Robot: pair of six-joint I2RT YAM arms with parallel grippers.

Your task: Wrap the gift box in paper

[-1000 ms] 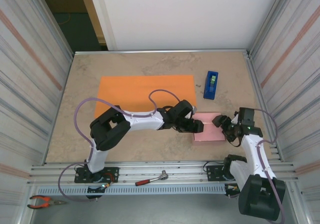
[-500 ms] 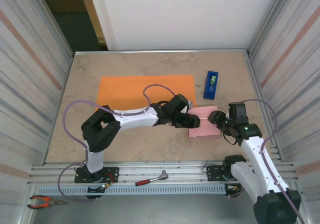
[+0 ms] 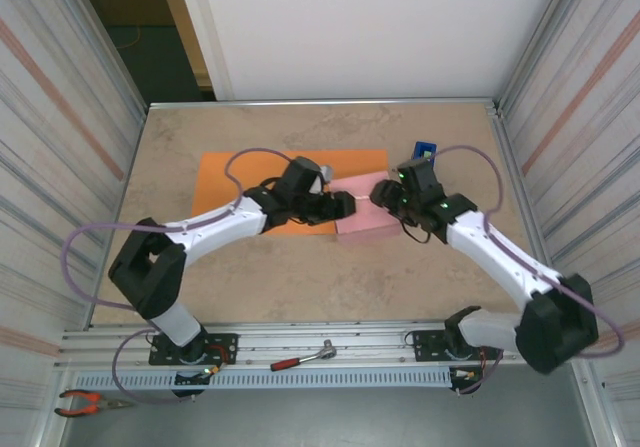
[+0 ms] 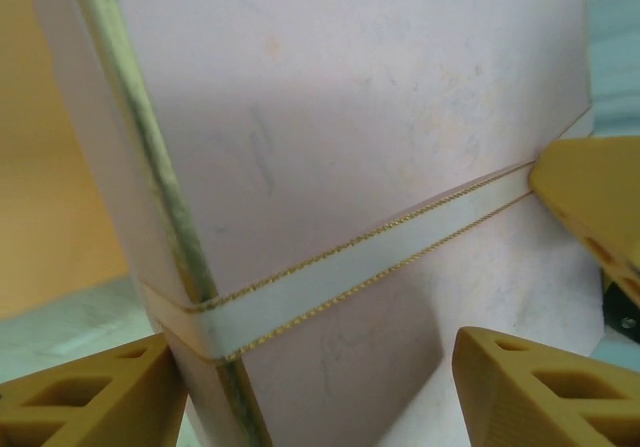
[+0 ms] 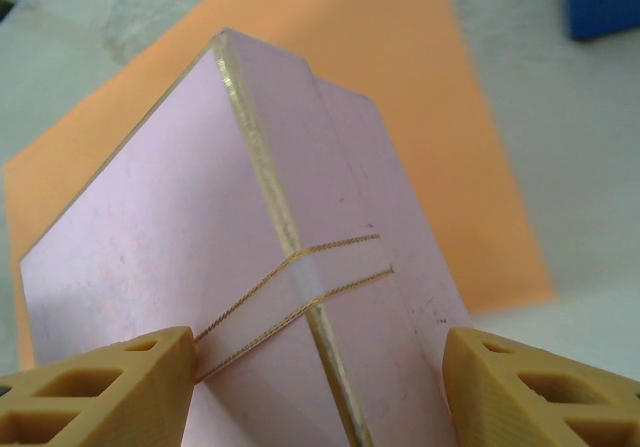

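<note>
The gift box (image 3: 363,223) sits just right of centre in the top view, clasped from two sides. The left gripper (image 3: 347,208) grasps its left end and the right gripper (image 3: 381,196) grasps its upper right end. The box's left part overlaps the lower right corner of the paper (image 3: 240,182), which lies flat on the table (image 3: 300,277) at middle left. In the left wrist view the pink face, crossed by a gold-edged band (image 4: 380,252), rises between the yellow fingers (image 4: 90,397). The right wrist view shows a box edge tilted up between that gripper's fingers (image 5: 95,387), with orange behind it. A blue tape dispenser (image 3: 424,150) peeks from behind the right arm.
</note>
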